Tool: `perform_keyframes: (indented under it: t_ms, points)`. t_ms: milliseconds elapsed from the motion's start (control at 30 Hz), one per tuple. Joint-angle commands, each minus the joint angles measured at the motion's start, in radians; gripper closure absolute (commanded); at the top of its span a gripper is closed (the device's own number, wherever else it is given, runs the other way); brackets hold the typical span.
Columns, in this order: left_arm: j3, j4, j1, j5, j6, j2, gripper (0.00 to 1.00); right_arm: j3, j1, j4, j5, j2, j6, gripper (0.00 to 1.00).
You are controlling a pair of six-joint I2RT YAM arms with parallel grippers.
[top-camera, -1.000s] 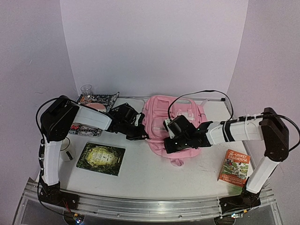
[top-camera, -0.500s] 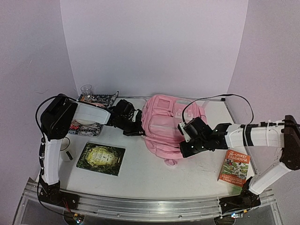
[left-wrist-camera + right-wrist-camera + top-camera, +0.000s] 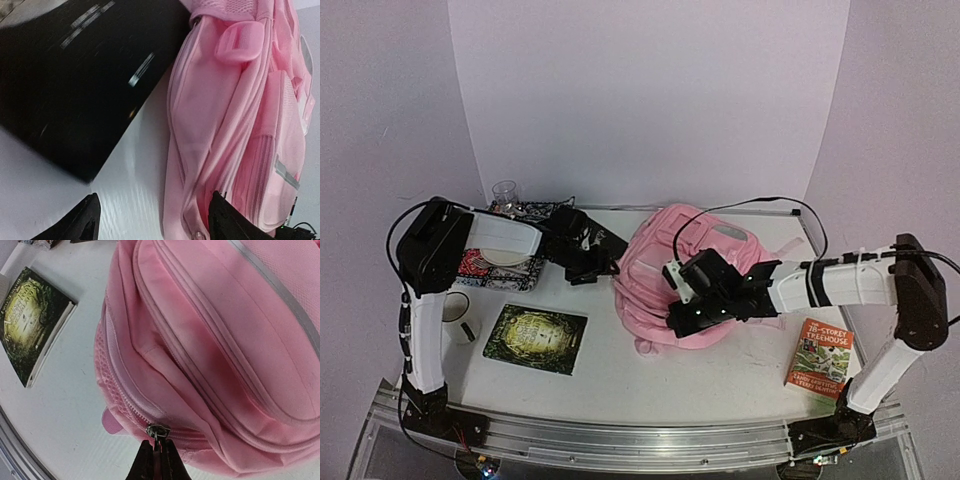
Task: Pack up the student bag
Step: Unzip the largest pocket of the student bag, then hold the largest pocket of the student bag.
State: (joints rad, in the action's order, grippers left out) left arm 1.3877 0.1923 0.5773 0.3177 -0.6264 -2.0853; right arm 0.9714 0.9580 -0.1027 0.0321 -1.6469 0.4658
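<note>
We see the bag lying on the worktop, just right of centre in the top view, its zipped pockets facing up. Our right end effector is clenched on the zip pull at the bag's lower edge. In the right wrist view its fingers pinch the tab tight. Our left end effector sits at the bag's left side, released. Its fingers stand wide apart, with bare worktop and a fold of pink fabric between them, gripping nothing. A green book lies at lower left and an orange book at lower right, both apart from the bag. A glass stands at upper left.
</note>
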Motion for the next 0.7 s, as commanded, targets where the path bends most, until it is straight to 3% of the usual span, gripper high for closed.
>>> perform_keyframes:
  t_ms: [0, 200, 400, 500, 567, 667]
  points:
    - [-0.129, -0.038, 0.009, 0.018, -0.176, 0.196, 0.19, 0.078, 0.023, -0.095, -0.024, -0.045, 0.033, 1.0]
    - [-0.362, -0.252, 0.061, 0.069, -0.378, 0.357, 0.11, 0.122, 0.031, -0.121, -0.024, -0.109, 0.036, 1.0]
    - [-0.373, -0.271, 0.191, 0.053, -0.432, 0.313, 0.13, 0.147, 0.033, -0.13, -0.023, -0.133, 0.031, 1.0]
    - [-0.379, -0.299, 0.22, 0.057, -0.457, 0.274, 0.23, 0.147, 0.033, -0.13, -0.021, -0.129, 0.027, 1.0]
    - [-0.375, -0.309, 0.231, 0.066, -0.465, 0.251, 0.34, 0.137, 0.033, -0.129, -0.011, -0.119, 0.026, 1.0]
    - [-0.374, -0.31, 0.236, 0.061, -0.453, 0.242, 0.64, 0.113, 0.033, -0.114, 0.027, -0.097, 0.021, 1.0]
